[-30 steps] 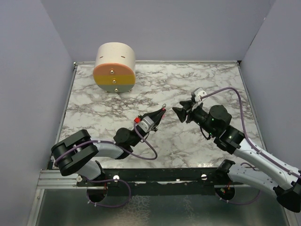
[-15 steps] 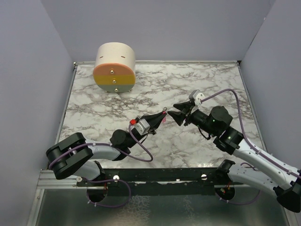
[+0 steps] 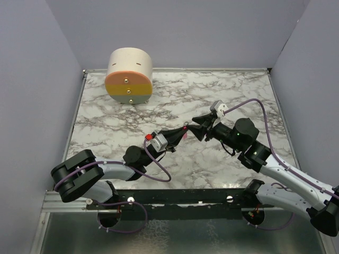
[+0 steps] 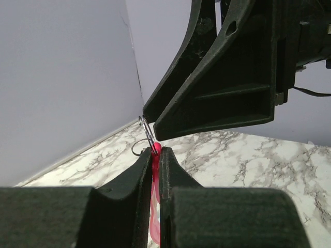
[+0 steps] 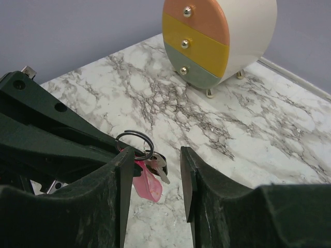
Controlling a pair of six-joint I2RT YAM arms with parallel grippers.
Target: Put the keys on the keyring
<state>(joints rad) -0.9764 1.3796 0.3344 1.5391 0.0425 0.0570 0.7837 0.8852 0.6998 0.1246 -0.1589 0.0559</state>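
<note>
Marble tabletop; key (pink) points toward keyring.

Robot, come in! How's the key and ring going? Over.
Left end effector shut on pink key. Right end effector open beside ring. Nothing blocking.

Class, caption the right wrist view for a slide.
Open right claw faces left claw pinching pink key, keyring at its tip.

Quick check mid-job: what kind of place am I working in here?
Probably a lab test cell, not a home: plain grey walls box in a marble-patterned table, with a small three-drawer chest at its far left corner.
</note>
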